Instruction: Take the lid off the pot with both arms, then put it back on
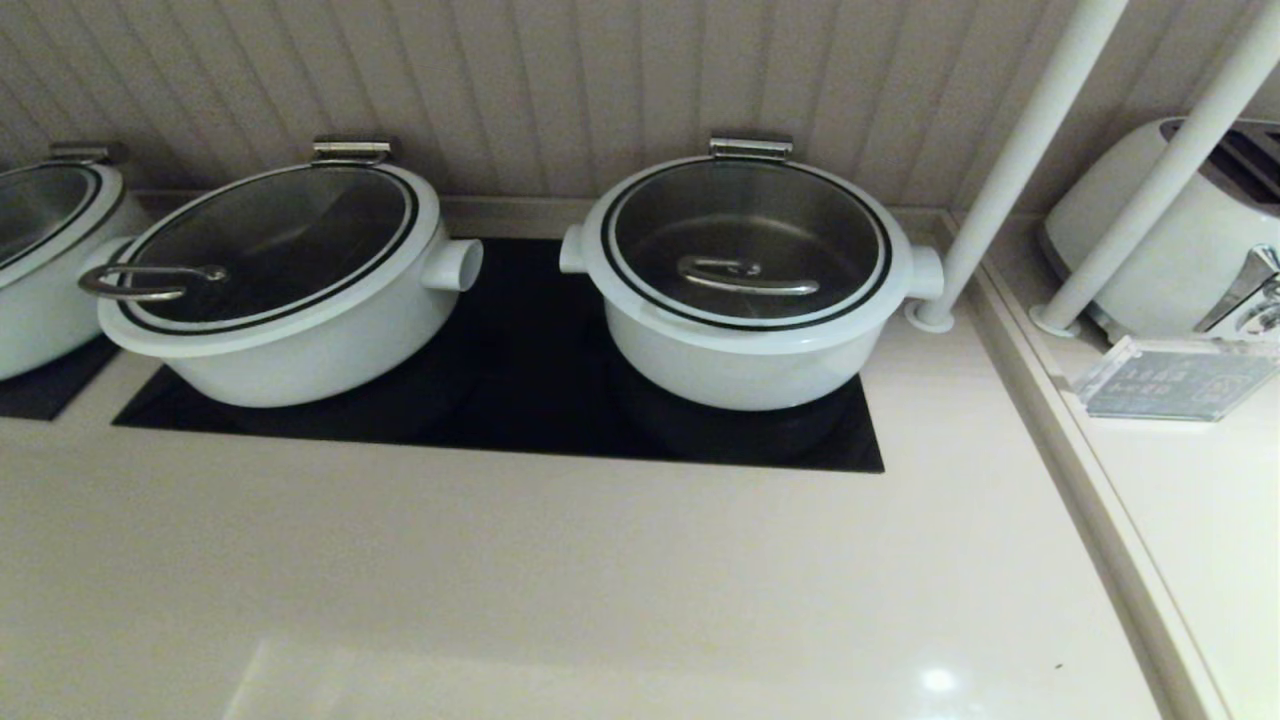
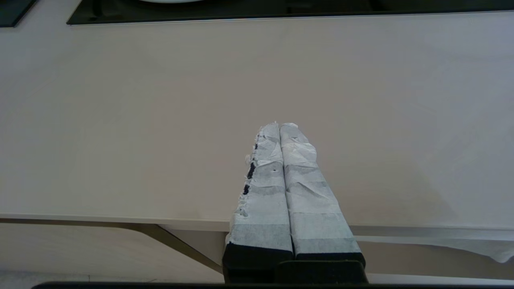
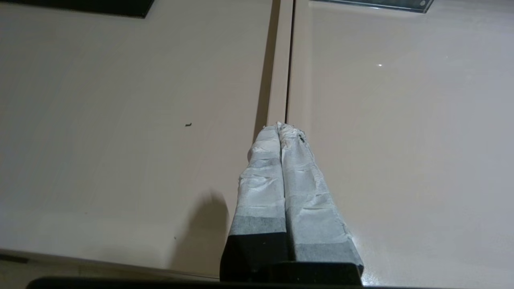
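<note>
Left gripper [image 2: 280, 125], right gripper [image 3: 281, 126] closed, empty; head view only: lid [image 1: 746, 243] on pot [image 1: 745, 350].

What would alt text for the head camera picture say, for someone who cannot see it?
A round white pot stands on a black cooktop with its glass lid shut and the steel bar handle untouched. A wider white pot, also lidded, stands to its left, and a white toaster to its right. No robot arm shows.

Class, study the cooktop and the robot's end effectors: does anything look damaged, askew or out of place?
The lid sits square on the pot. Only oddity: the white wrapping on the left end effector is frayed, showing dark patches, and the right end effector is slightly torn at its tip.
</note>
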{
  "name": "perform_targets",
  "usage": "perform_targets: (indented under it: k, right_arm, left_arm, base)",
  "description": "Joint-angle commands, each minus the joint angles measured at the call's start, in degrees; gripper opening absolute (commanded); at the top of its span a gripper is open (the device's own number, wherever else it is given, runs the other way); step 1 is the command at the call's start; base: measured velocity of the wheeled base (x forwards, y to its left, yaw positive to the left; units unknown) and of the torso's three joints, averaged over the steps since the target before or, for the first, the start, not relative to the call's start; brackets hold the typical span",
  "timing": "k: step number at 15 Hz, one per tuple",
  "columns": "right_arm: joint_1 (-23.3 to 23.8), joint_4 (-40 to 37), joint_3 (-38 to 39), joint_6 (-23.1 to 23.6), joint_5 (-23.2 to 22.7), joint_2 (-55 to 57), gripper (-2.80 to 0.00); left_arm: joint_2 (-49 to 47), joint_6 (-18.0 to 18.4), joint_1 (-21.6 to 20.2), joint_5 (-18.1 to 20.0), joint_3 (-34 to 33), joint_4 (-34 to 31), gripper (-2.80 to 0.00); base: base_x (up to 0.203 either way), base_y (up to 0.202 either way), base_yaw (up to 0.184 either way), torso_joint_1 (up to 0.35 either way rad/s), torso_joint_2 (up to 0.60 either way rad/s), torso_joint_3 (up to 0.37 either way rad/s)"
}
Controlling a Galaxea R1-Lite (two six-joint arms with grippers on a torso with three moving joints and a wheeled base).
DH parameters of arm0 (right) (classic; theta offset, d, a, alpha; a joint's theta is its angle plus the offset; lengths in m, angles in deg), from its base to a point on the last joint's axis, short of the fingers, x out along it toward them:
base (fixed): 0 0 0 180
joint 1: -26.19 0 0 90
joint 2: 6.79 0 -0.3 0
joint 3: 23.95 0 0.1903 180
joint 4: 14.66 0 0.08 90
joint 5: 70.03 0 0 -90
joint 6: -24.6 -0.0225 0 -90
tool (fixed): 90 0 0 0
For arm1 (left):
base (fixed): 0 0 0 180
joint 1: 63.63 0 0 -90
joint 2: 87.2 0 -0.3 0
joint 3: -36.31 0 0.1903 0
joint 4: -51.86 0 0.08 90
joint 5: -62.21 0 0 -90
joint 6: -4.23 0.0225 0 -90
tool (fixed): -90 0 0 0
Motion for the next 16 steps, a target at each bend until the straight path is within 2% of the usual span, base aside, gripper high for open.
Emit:
perform_targets:
  k: [1, 16]
  right_arm:
    - [0.00, 0.04, 0.07, -0.21, 0.03, -0.92, -2.80]
    - [0.00, 0.04, 0.07, -0.80, 0.12, -0.92, -2.80]
  left_arm:
    - [0.02, 0.01, -0.02, -0.05, 0.00, 0.05, -2.80]
    - [0.02, 0.01, -0.02, -0.03, 0.00, 0.05, -2.80]
  base:
    - [0.000, 0.000, 0.000, 0.000, 0.00, 0.000]
    - [0.000, 0.000, 0.000, 0.000, 0.00, 0.000]
